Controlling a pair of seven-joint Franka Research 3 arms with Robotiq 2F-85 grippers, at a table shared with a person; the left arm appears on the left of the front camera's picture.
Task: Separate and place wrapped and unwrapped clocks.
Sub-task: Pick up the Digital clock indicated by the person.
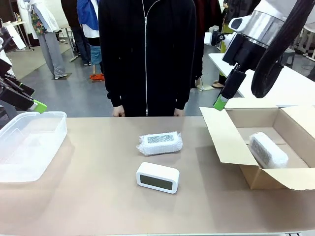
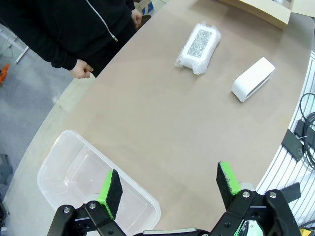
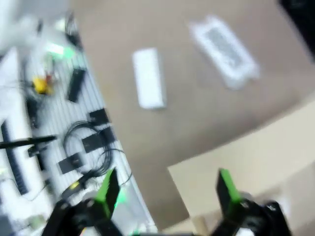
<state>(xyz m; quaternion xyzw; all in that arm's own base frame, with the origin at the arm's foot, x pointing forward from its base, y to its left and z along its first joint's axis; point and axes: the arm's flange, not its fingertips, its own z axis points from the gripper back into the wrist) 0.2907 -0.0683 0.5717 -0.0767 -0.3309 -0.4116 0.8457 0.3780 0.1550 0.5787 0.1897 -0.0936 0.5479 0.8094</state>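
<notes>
A bubble-wrapped clock (image 1: 159,143) lies at the table's middle, also in the left wrist view (image 2: 198,46) and blurred in the right wrist view (image 3: 225,50). In front of it sits the bare white clock (image 1: 157,177) (image 2: 253,78) (image 3: 148,77) with its dark face toward me. A second wrapped clock (image 1: 267,149) rests inside the cardboard box (image 1: 231,142). My right gripper (image 3: 165,189) hangs open above the box's left flap, one green fingertip (image 1: 220,103) showing in the front view. My left gripper (image 2: 170,189) is open and empty, high over the clear plastic bin (image 1: 29,147) (image 2: 74,172).
A person in a black zipped jacket (image 1: 146,54) stands at the far edge, hands (image 2: 81,72) resting by the table rim. Cables and gear (image 3: 74,142) lie off the table's near side. Bare tabletop spreads around the two clocks.
</notes>
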